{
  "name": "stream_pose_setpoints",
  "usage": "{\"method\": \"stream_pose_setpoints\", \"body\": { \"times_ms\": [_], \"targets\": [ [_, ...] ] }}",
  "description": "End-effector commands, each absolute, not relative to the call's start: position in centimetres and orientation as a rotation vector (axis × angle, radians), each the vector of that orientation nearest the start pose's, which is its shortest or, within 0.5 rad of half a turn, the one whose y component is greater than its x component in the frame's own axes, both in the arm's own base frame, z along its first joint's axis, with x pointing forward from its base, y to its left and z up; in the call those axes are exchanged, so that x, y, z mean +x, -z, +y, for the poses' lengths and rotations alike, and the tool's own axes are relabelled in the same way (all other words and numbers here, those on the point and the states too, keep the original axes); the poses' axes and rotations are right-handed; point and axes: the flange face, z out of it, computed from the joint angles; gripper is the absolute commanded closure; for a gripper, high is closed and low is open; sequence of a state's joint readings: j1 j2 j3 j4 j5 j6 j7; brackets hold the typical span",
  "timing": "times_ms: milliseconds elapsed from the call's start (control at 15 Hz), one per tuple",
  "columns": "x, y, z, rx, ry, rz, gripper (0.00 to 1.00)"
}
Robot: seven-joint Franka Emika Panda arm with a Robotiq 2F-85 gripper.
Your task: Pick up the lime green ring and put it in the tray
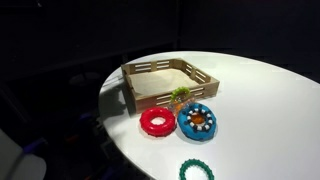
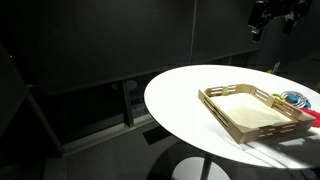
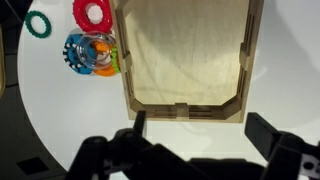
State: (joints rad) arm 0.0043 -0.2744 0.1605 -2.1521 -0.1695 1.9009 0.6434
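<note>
Lime green ring: your lime green ring lies on the table outside the tray. In the wrist view it sits between the tray's left wall and the blue ring. In an exterior view the lime green ring shows right at the tray's near rail. You cannot tell whether it touches the wood.
Tray: the tray is square with slatted rails and fills about a third of the wrist view, its floor showing plain wood. In an exterior view the tray stands well in from the table's left edge.
Gripper: your gripper hangs over the tray's near rail, fingers spread wide with nothing between them. In an exterior view the gripper is a dark shape at top right, well above the table.
Blue ring: the blue ring is just left of the lime green ring, with white studs on it and something orange in its middle.
Red ring: the red ring is just beyond the blue ring in the wrist view. In an exterior view the red ring lies left of the blue ring, close against it.
Emerald-green ring: the emerald-green ring lies left of the red ring, apart from it.
Table: the table is white and round.
</note>
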Motion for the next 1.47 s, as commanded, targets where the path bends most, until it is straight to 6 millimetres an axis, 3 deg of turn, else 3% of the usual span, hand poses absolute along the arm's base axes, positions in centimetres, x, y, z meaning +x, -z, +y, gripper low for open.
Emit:
{"method": "stream_pose_setpoints", "body": {
  "times_ms": [0,400,867,1400],
  "targets": [
    [47.0,-50.6,4.7,-3.174,0.098,0.718,0.0],
    [46.3,-48.3,1.2,-3.156,0.016,0.751,0.0],
    [46.7,-48.2,1.4,-3.16,0.005,0.779,0.0],
    [45.4,-46.3,-4.1,-3.077,-0.032,0.931,0.0]
  ]
}}
